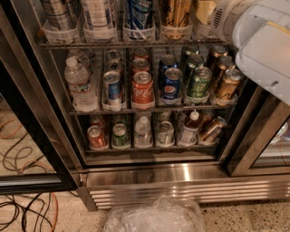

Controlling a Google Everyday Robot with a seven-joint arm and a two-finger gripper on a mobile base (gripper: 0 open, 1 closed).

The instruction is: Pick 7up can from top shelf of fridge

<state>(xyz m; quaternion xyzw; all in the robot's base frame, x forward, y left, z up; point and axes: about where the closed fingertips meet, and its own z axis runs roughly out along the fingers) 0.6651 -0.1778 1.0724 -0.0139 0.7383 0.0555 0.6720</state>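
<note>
The fridge (181,179) stands open in front of me. Its top shelf (136,44) is a wire rack with clear lane trays holding tall cans cut off by the frame's top edge. A silvery-white tall can (97,13), which may be the 7up can, stands in the second lane from the left, with only its lower part in view. Beside it stand a striped silver can (56,11), a blue can (138,12) and a gold can (174,11). My white arm (263,45) fills the upper right corner in front of the shelf's right end. The gripper is partly in view at the top edge.
The middle rack holds a water bottle (79,84), a Coca-Cola can (142,89), a Pepsi can (172,84) and a green can (198,82). The lower rack holds short cans and bottles. A dark door frame (31,136) is at left, cables (27,208) lie on the floor, and crumpled clear plastic (154,215) lies below.
</note>
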